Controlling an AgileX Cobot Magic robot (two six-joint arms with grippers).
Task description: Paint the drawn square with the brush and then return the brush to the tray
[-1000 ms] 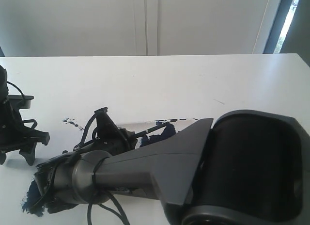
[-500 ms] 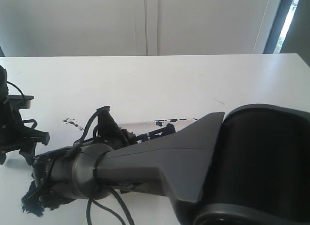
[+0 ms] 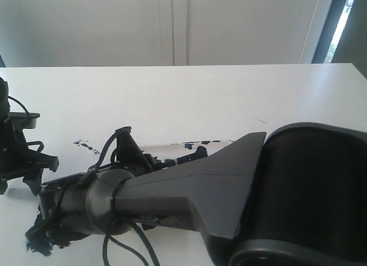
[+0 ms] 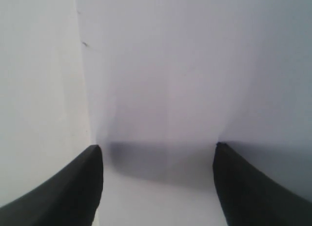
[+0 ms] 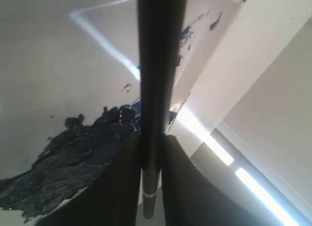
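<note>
My right gripper [image 5: 151, 138] is shut on the thin black brush [image 5: 158, 65], close to its butt end. The shaft runs out over the white tray [image 5: 200, 36] and its dark blue-black paint blotch [image 5: 83, 148]; the brush tip is out of frame. In the exterior view the brush [image 3: 192, 154] pokes out past the right gripper [image 3: 152, 161] beside the flecked tray rim [image 3: 172, 145]. A ragged dark blue patch, the painted square [image 3: 39, 242], shows at the lower left, half hidden by my right arm. My left gripper [image 4: 156, 148] is open over the paper [image 4: 195, 65].
My bulky right arm [image 3: 258, 191] lies across the lower half of the exterior view and hides most of the tray and paper. The left gripper [image 3: 20, 183] stands at the far left on the white table [image 3: 229, 94]. A paper edge [image 4: 85, 99] runs beside the left fingers.
The right arm has shifted a little and now covers the tray's paint blotch in the exterior view. The brush has moved slightly to the right. The left gripper has stayed still.
</note>
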